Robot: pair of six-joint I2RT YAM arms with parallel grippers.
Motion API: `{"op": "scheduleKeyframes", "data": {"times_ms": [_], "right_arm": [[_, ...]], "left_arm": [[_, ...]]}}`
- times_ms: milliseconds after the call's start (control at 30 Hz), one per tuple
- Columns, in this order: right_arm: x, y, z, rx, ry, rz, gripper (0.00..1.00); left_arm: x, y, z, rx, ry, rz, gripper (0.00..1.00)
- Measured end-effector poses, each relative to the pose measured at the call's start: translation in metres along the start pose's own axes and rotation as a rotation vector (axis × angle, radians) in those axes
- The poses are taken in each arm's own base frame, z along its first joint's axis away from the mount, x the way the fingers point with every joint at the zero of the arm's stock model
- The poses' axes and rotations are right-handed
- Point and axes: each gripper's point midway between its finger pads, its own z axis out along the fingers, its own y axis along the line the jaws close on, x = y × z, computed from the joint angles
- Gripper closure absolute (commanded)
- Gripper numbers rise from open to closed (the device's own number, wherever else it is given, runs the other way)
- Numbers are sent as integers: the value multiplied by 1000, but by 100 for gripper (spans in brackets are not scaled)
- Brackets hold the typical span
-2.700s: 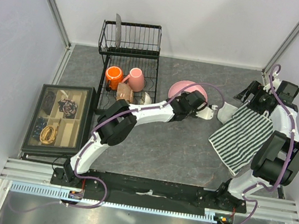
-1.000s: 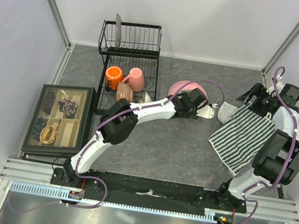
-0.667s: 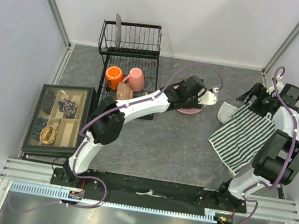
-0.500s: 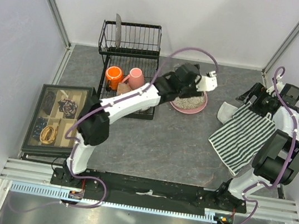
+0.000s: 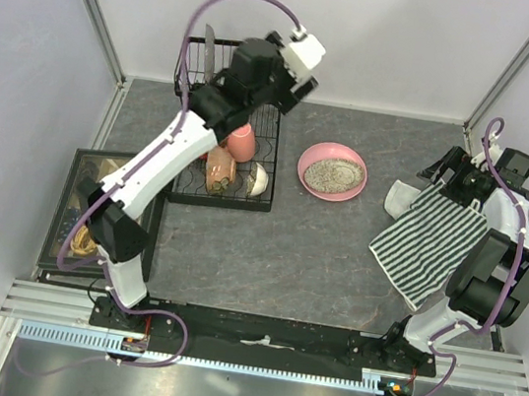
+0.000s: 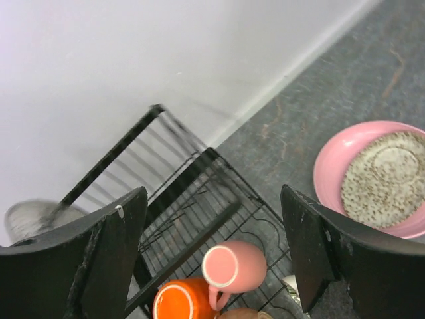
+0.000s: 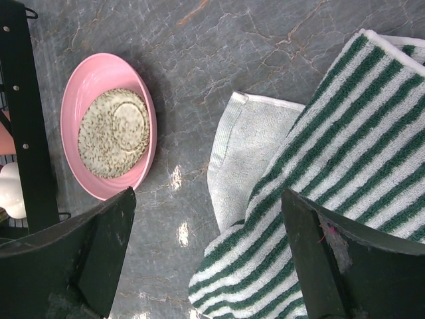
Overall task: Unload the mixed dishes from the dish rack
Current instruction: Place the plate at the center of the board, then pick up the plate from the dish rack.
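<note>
The pink shallow dish (image 5: 332, 171) lies flat on the table, right of the black wire dish rack (image 5: 273, 110); it also shows in the left wrist view (image 6: 372, 179) and the right wrist view (image 7: 109, 126). On the rack base sit the pink mug (image 5: 242, 142) (image 6: 234, 266), the tan-brown bowl (image 5: 218, 163) and the small white bowl (image 5: 259, 179). The orange mug (image 6: 182, 302) shows only in the left wrist view. My left gripper (image 5: 251, 70) (image 6: 212, 206) is open and empty, high above the rack. My right gripper (image 5: 447, 176) (image 7: 209, 199) is open above the striped cloth's edge.
The striped cloth (image 5: 428, 237) (image 7: 332, 199) lies at the right under my right arm. A black-framed box of trinkets (image 5: 104, 204) stands left of the rack. A grey plate (image 5: 208, 50) stands on edge in the rack's upper tier. Walls close in left, right and behind.
My left gripper set the pink dish flat on the table, let go, and swung up and left over the rack. The right arm has hardly moved.
</note>
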Motion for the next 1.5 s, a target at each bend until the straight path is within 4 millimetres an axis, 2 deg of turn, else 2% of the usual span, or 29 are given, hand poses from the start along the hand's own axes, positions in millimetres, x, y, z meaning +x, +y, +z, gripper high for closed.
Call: {"op": "scheduleKeyframes", "data": {"times_ms": [133, 267, 533, 633, 733, 900, 1067, 1233, 1500], "right_arm": [[1, 0, 0, -6, 2, 1, 2], [4, 1, 2, -17, 9, 6, 2], [9, -2, 7, -23, 29, 19, 2], [11, -2, 8, -29, 35, 23, 2], [11, -2, 9, -30, 37, 24, 2], [11, -2, 9, -31, 37, 24, 2], [12, -2, 9, -32, 39, 25, 2], [12, -3, 10, -31, 40, 26, 2], [15, -6, 14, -29, 52, 34, 2]], "left_arm": [[-2, 51, -12, -83, -10, -96, 15], [7, 85, -19, -151, 5, -167, 14], [40, 142, -26, -278, 59, -330, 18], [56, 165, -24, -317, 69, -390, 20], [75, 181, -20, -327, 88, -443, 22], [110, 192, -10, -312, 136, -513, 25], [137, 188, 4, -257, 172, -559, 29], [148, 183, 14, -186, 175, -588, 34], [160, 179, 22, -115, 176, -621, 50]]}}
